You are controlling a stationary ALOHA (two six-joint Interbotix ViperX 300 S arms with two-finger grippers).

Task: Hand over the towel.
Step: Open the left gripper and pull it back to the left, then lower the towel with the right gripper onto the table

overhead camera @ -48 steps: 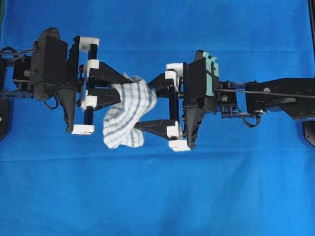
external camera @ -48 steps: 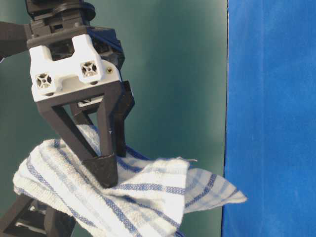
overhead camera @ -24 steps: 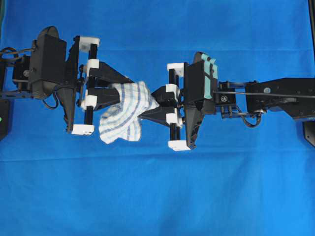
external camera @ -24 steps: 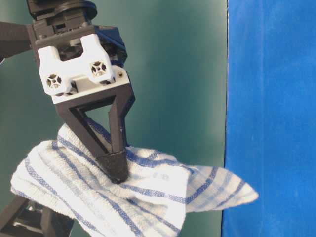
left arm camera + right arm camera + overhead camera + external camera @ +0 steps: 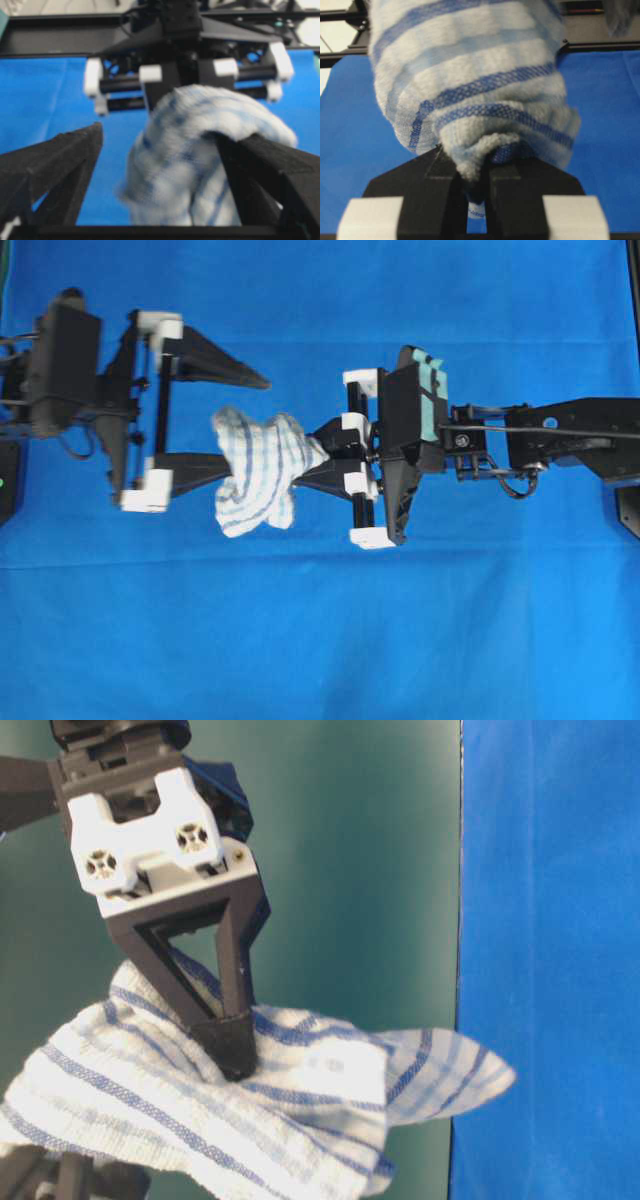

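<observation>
Handover is at the release step: towel (image 5: 258,468) is pinched by right gripper (image 5: 318,462) and left gripper (image 5: 245,425) is spread wide. Judgement: transfer looks essentially done; what's left is for the left arm to back clear toward the left edge without snagging cloth, and for the right to keep its hold.

Worktop (image 5: 320,640), covered in blue sheet, is bare under the arms; both arms reach in level from opposite sides and meet near the centre, slightly left of it. Towel is off the surface, held mid-air between the two grippers.

Right arm comes in from the right edge, wrist level, gripper pointing left. Its fingers are clenched on a bunched corner of the towel; the right wrist view shows cloth squeezed in the narrow slot between them (image 5: 475,185), the rest ballooning out in front. Table-level view shows the same nip, fingertip (image 5: 228,1045) pressed into the cloth, towel (image 5: 200,1110) drooping below.

Left arm comes from the left edge, also level, gripper released. One finger stands well apart from the towel on the far side; the other (image 5: 195,469) is close beside or under the cloth. In the left wrist view the towel (image 5: 200,150) drapes over that finger (image 5: 270,180), so a light drag is the risk when it pulls away.
</observation>
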